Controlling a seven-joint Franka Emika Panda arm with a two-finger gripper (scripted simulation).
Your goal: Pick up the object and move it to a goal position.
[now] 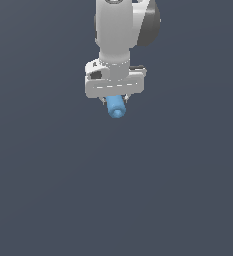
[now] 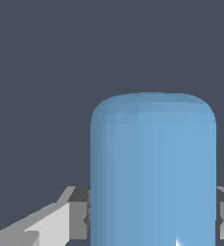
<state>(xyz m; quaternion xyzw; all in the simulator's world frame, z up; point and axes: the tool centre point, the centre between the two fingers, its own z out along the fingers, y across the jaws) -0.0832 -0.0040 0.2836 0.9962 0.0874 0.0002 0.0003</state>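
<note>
Two fingers [image 2: 77, 214] of the gripper [image 1: 116, 98] pinch the light-blue cylinder [image 1: 116, 107], most of it jutting beyond them; a jolt could slip it free.

Exterior view: faces the end effector [image 1: 116, 98] from a distance, slightly above.
Wrist view: very close behind the cylinder [image 2: 153, 168].
Shared: cylinder, fingers [image 2: 77, 211].

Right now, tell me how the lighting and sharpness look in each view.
Exterior view: flat, even light, no cast shadows on the grey ground; the gripper and blue cylinder look coarse and jagged-edged. Wrist view: the cylinder fills the lower middle and right of the frame, softly shaded, with a small white glint near its base.
</note>
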